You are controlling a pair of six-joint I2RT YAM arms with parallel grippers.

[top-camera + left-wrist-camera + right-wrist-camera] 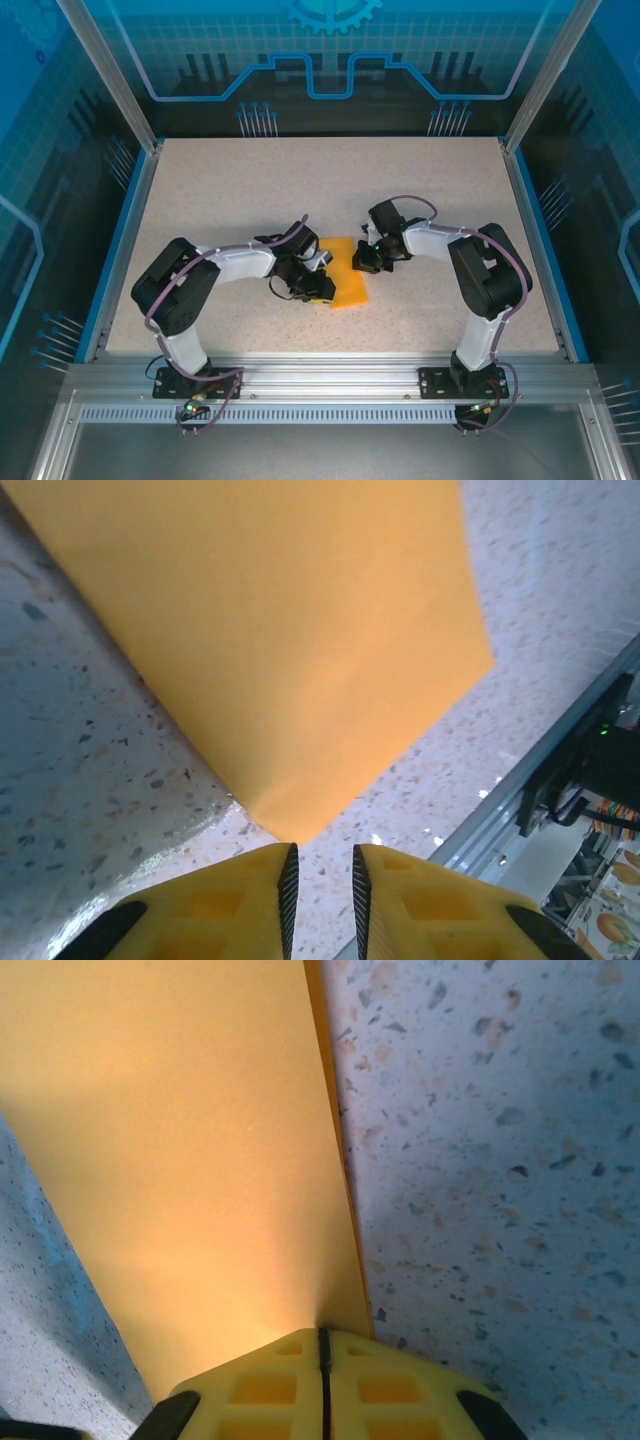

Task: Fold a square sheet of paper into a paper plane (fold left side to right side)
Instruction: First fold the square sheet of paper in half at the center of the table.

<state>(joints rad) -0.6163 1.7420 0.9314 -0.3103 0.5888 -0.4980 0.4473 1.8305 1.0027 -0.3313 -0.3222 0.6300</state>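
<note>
Top external view: the square sheet of paper (350,288) lies on the speckled table (300,180), a little near of centre, between the two grippers.
Sheet, shape: a bright orange rectangle with its long sides running away from the arm bases.
Sheet, left wrist view: the square sheet of paper (300,630) narrows to a corner that ends just ahead of the fingertips; a shadow runs along its left edge.
Sheet, right wrist view: the square sheet of paper (200,1160) shows a darker strip along its right edge, as of a second layer underneath.
Left gripper: the left gripper (320,289) sits at the sheet's left side, low over the table.
Left fingers: in the wrist view the left gripper (320,865) has its yellow fingers (240,905) slightly parted, with bare table in the gap and no paper between them.
Right gripper: the right gripper (368,262) is at the middle of the sheet's right edge.
Right fingers: the right gripper (323,1345) is clenched, pads pressed together along one seam, tips meeting the sheet's edge; whether paper is pinched in the seam I cannot tell.
Surroundings: an aluminium rail (320,378) carries both arm bases at the table's near edge.
</note>
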